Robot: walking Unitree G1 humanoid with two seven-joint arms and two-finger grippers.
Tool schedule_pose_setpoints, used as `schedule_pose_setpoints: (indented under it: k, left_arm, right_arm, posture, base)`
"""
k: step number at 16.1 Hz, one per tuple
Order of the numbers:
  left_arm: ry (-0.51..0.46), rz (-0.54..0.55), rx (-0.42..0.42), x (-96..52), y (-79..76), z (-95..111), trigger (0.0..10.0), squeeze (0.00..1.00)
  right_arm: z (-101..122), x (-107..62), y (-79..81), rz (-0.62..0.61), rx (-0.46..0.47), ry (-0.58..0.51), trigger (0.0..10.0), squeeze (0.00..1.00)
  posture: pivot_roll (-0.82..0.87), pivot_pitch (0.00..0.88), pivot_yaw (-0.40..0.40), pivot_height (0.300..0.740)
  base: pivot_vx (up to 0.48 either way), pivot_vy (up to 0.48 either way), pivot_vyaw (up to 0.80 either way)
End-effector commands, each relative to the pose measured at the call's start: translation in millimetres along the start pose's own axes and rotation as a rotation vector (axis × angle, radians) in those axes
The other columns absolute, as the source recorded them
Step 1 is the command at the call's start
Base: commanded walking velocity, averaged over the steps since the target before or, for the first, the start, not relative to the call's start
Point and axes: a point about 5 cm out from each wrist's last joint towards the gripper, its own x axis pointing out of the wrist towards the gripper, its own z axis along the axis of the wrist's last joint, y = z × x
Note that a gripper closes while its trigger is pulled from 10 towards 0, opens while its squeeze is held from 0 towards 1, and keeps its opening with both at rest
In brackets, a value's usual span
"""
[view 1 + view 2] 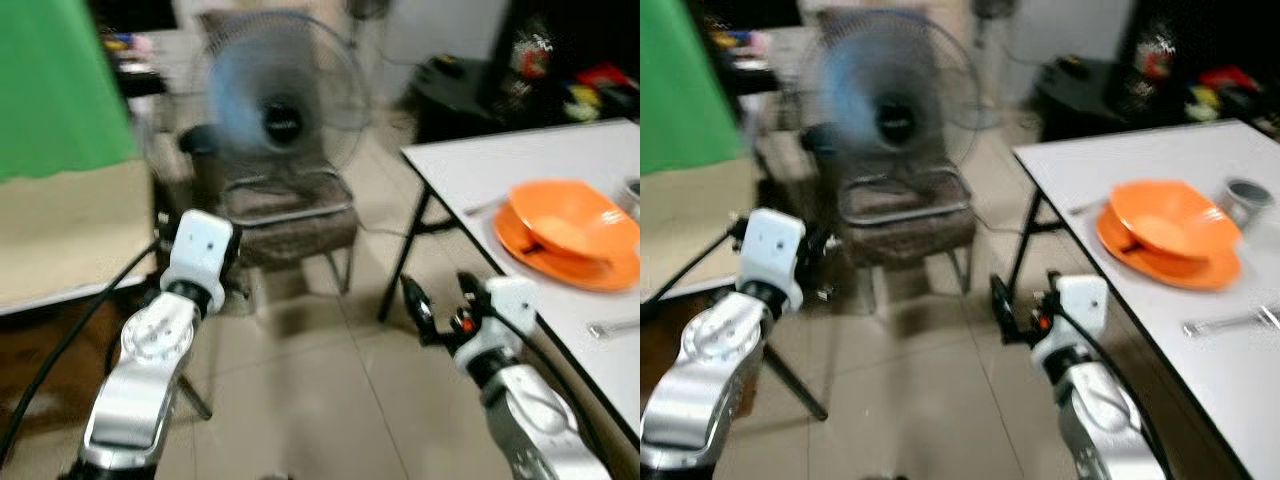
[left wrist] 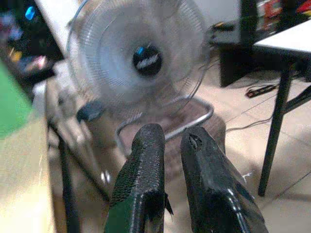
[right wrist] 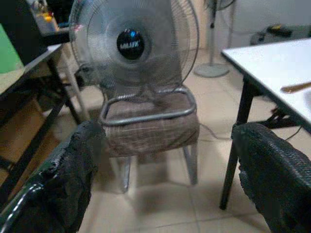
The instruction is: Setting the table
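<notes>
A white table [image 1: 470,160] stands to my right. On it lies an orange plate [image 1: 560,265] with an orange bowl [image 1: 568,222] resting on top. A grey cup [image 1: 1243,200] stands just behind the plate. One metal utensil [image 1: 1230,322] lies on the near side of the plate, and another utensil [image 1: 485,207] lies beyond it. My right gripper [image 1: 440,295] is open and empty, held above the floor just left of the table's edge. My left gripper [image 2: 170,138] is slightly open and empty, and points toward the fan, far from the table.
A running fan [image 1: 283,105] sits on a padded metal chair [image 1: 290,225] straight ahead. A green screen [image 1: 55,85] and a low beige surface [image 1: 70,235] are on the left. A dark cluttered table [image 1: 500,90] stands behind the white one. Tiled floor [image 1: 320,380] lies between.
</notes>
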Motion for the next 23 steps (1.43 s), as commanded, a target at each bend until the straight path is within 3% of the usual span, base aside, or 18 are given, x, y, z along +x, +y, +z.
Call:
schedule_pose_setpoints:
  k: [1, 2, 3, 4, 5, 6, 7, 9, 10, 13, 15, 17, 18, 19, 20, 21, 22, 23]
  left_arm:
    - [-0.006, -0.018, -0.026, -1.3, -0.5, 4, 10.0, 0.0]
    - [-0.004, -0.011, -0.017, -0.9, 0.5, 4, 10.0, 0.0]
    - [0.004, -0.004, -0.06, -0.4, 0.9, 2, 10.0, 1.0]
    - [0.003, 0.003, -0.075, -0.5, 1.5, 2, 10.0, 1.0]
    - [-0.014, 0.018, -0.015, -0.9, -1.0, 2, 10.0, 1.0]
    - [-0.024, 0.038, 0.004, -1.6, -0.6, 3, 10.0, 1.0]
    - [-0.036, 0.049, -0.011, -1.5, 1.6, 5, 10.0, 1.0]
    - [-0.076, 0.068, 0.006, -0.5, 5.7, 11, 10.0, 1.0]
    - [-0.056, 0.073, -0.02, 0.3, 7.3, 8, 10.0, 1.0]
    - [-0.06, 0.093, -0.04, 0.8, 10.3, 10, 10.0, 1.0]
    - [-0.09, 0.09, 0.026, -2.9, 12.2, 16, 10.0, 1.0]
    - [-0.078, 0.105, 0.019, -13.5, 17.2, 12, 10.0, 1.0]
    - [-0.082, 0.089, -0.011, -14.3, 16.2, 14, 10.0, 1.0]
    - [-0.088, 0.043, 0.014, -12.9, 12.6, 15, 10.0, 1.0]
    - [-0.082, 0.055, 0.018, -12.0, 14.1, 13, 10.0, 1.0]
    - [-0.072, 0.064, 0.002, -11.1, 14.1, 11, 10.0, 1.0]
    - [-0.067, 0.037, 0.011, -11.4, 9.0, 10, 10.0, 1.0]
    - [-0.064, 0.035, 0.015, -12.5, 8.6, 10, 10.0, 1.0]
  right_arm:
    - [4, 3.3, 1.8, 0.016, 0.012, -0.012, 10.0, 0.0]
    - [6, 5.8, 3.0, 0.023, -0.003, -0.013, 10.0, 0.0]
    - [9, 7.9, 3.0, 0.021, -0.034, -0.017, 10.0, 0.0]
    - [12, 7.6, 2.3, 0.019, -0.024, -0.025, 10.0, 0.0]
    - [6, 1.1, -9.5, -0.034, -0.057, -0.013, 10.0, 0.0]
    - [4, -0.8, -17.1, -0.092, -0.067, -0.016, 10.0, 0.69]
    - [7, 1.5, -23.5, -0.118, -0.026, -0.047, 10.0, 1.0]
    - [20, 5.8, -21.9, -0.07, -0.012, -0.114, 10.0, 1.0]
    - [17, 5.6, -23.4, -0.071, -0.054, -0.091, 10.0, 1.0]
    - [16, 2.2, -18.6, -0.058, -0.043, -0.09, 10.0, 1.0]
    - [11, -3.4, -7.1, 0.017, 0.017, -0.08, 10.0, 1.0]
    - [-2, 1.2, -4.6, 0.032, -0.009, -0.031, 10.0, 1.0]
    - [1, 2.3, -2.4, 0.039, -0.002, -0.045, 10.0, 1.0]
    - [7, 4.0, 0.7, 0.052, -0.007, -0.068, 10.0, 1.0]
    - [3, 6.0, -2.6, -0.017, -0.097, -0.052, 10.0, 1.0]
    - [-2, 5.3, -0.3, -0.008, -0.118, 0.007, 10.0, 1.0]
    - [2, 3.2, -0.3, -0.008, -0.13, -0.015, 10.0, 0.33]
    - [3, 3.9, -1.0, -0.034, -0.139, -0.025, 10.0, 0.0]
  posture:
    - [0.07, 0.0, -0.016, 0.74]
    - [0.07, 0.0, -0.016, 0.74]
    - [0.05, 0.0, -0.017, 0.74]
    - [0.05, 0.0, -0.014, 0.74]
    - [0.06, 0.0, -0.03, 0.74]
    - [0.07, 0.0, -0.035, 0.74]
    - [0.09, 0.0, -0.041, 0.74]
    - [0.08, 0.0, -0.034, 0.74]
    - [0.07, 0.0, -0.031, 0.74]
    - [0.06, 0.0, -0.005, 0.74]
    - [0.09, 0.0, -0.02, 0.74]
    - [0.11, 0.0, -0.013, 0.74]
    - [0.11, 0.0, -0.012, 0.74]
    - [0.1, 0.0, -0.012, 0.74]
    - [0.08, 0.0, 0.004, 0.74]
    - [0.07, 0.0, 0.011, 0.74]
    - [0.08, 0.0, -0.004, 0.74]
    - [0.08, 0.0, -0.006, 0.74]
  base:
    - [0.0, 0.0, 0.8]
    - [0.0, 0.0, 0.8]
    - [0.0, 0.0, 0.8]
    - [0.0, 0.0, 0.8]
    - [0.0, 0.0, 0.8]
    - [0.0, 0.0, 0.8]
    - [0.0, 0.0, 0.8]
    - [0.0, 0.0, 0.8]
    - [0.0, 0.0, 0.8]
    - [0.0, 0.0, 0.8]
    - [0.0, 0.0, 0.8]
    - [0.0, 0.0, 0.8]
    - [0.0, 0.0, 0.8]
    - [0.0, 0.0, 0.8]
    - [0.0, 0.0, 0.0]
    - [0.0, 0.0, 0.0]
    - [0.0, 0.0, 0.0]
    - [0.0, 0.0, 0.0]
